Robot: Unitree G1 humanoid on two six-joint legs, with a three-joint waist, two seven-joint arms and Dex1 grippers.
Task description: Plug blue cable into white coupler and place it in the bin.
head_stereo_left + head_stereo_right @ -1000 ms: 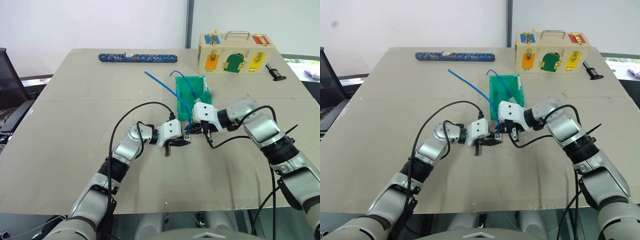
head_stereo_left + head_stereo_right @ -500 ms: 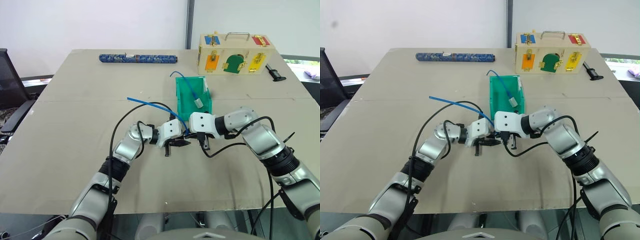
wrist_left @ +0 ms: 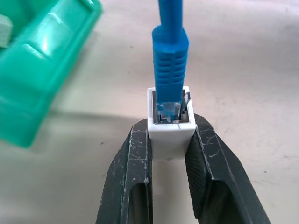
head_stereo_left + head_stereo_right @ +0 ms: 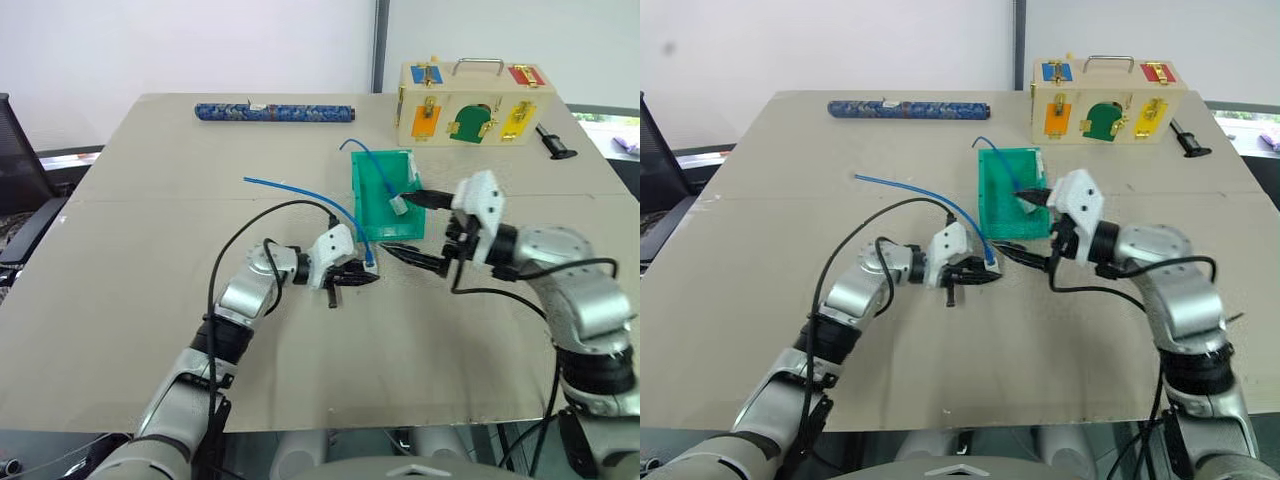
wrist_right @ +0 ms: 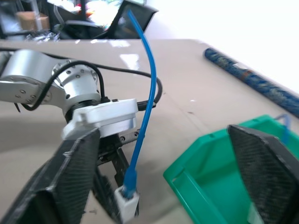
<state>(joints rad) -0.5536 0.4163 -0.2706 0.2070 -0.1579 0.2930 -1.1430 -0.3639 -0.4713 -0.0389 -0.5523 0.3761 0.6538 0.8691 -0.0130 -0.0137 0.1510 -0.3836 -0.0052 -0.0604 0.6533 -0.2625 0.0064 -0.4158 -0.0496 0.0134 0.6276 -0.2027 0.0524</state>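
The left arm reaches in from about seven o'clock of the head view, elbow bent, forearm running toward two o'clock, wrist turned so its white housing faces the centre of the table. The left gripper points toward three o'clock, its two black fingers pressed against opposite sides of the small white plastic cube coupler, pinching it just above the tabletop. The right arm enters from five o'clock, forearm angled toward ten o'clock, wrist raised above the table. The right gripper points toward nine o'clock with its jaws spread wide apart, one finger high and one low, nothing between them.
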